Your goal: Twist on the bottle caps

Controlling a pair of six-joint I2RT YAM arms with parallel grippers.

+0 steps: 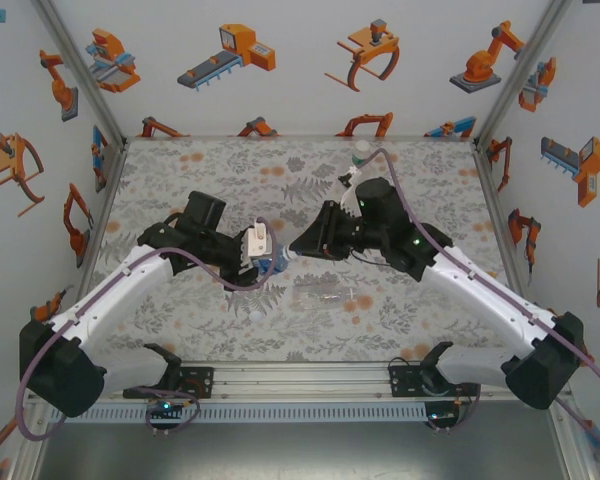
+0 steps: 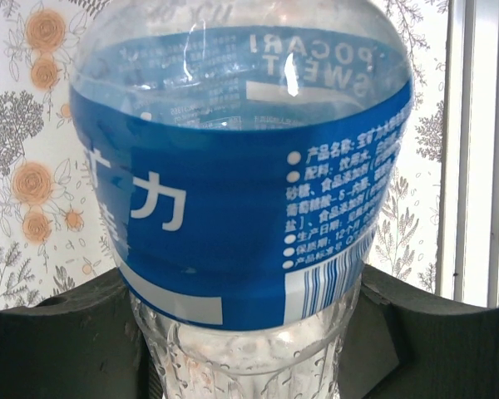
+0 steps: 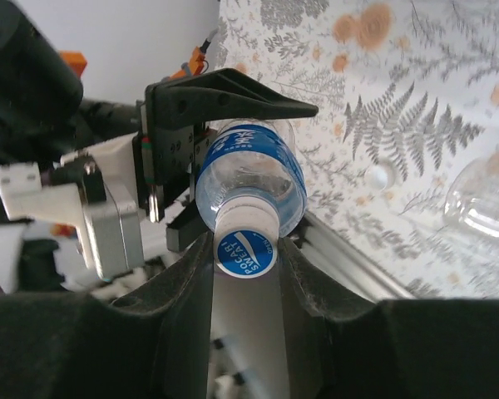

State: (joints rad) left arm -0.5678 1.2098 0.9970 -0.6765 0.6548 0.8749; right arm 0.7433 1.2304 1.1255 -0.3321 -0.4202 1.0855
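Observation:
The clear bottle with a blue label (image 2: 241, 208) is held off the mat near the table's middle (image 1: 273, 266). My left gripper (image 2: 249, 332) is shut on its lower body, with a dark finger on either side. The bottle's neck points at my right gripper (image 3: 245, 258), which is shut on the bottle cap (image 3: 246, 248), a white one with a blue printed top, sitting on the neck. In the top view my right gripper (image 1: 294, 250) meets my left gripper (image 1: 260, 262) end to end. A loose white cap (image 3: 378, 176) lies on the mat (image 1: 255, 315).
A clear unlabelled bottle (image 1: 325, 293) lies on its side just in front of the grippers (image 3: 482, 208). A pale bottle with a green-white cap (image 1: 361, 153) stands upright at the back of the flowered mat (image 1: 180, 190). Patterned walls enclose the table.

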